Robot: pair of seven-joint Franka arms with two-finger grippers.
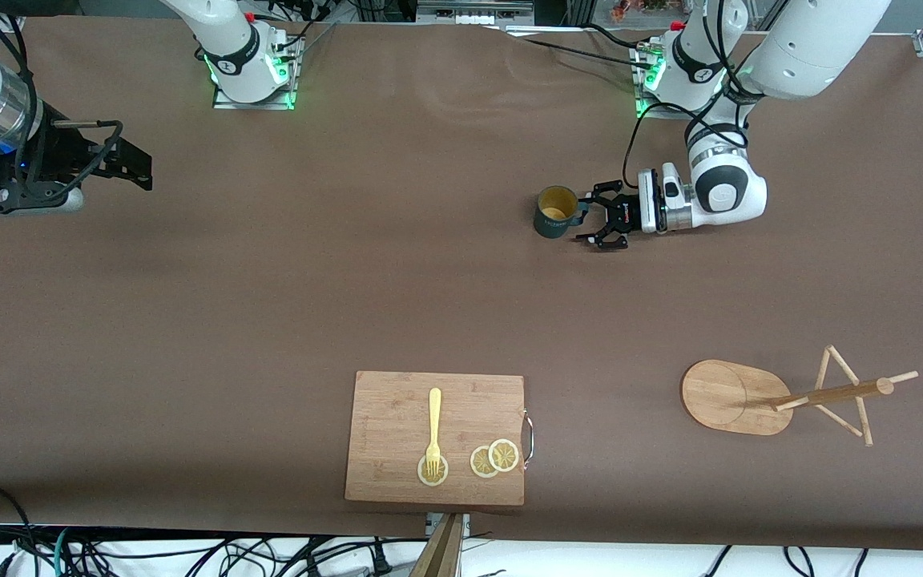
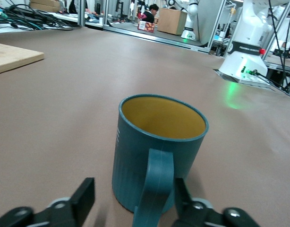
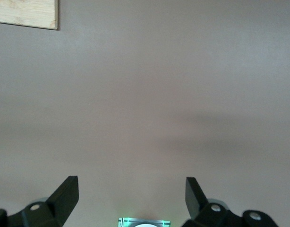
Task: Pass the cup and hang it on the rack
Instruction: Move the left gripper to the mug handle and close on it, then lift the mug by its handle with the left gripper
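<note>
— Where is the cup?

— The cup (image 2: 157, 151) stands upright on the table (image 1: 269, 304), right in front of my left gripper (image 1: 594, 218). Its handle (image 2: 153, 189) points back at me and sits between my two fingers (image 2: 83, 196). They are apart, one on each side of the handle; one is just beside it, the other has a gap to it. I am not clamped on it.

— What room is around it?

— Bare brown cloth past the rim on every side. The rack (image 1: 782, 397) stands upright, well apart from my fingers and closer to the front camera. The cutting board (image 1: 436, 437), with a fork (image 1: 433, 429) and lemon slices (image 1: 493, 458), sits near that edge as well.

— And your other one?

— My right gripper (image 1: 129, 164) waits over its own end of the table, fingers (image 3: 64, 196) wide apart, nothing between them.
</note>
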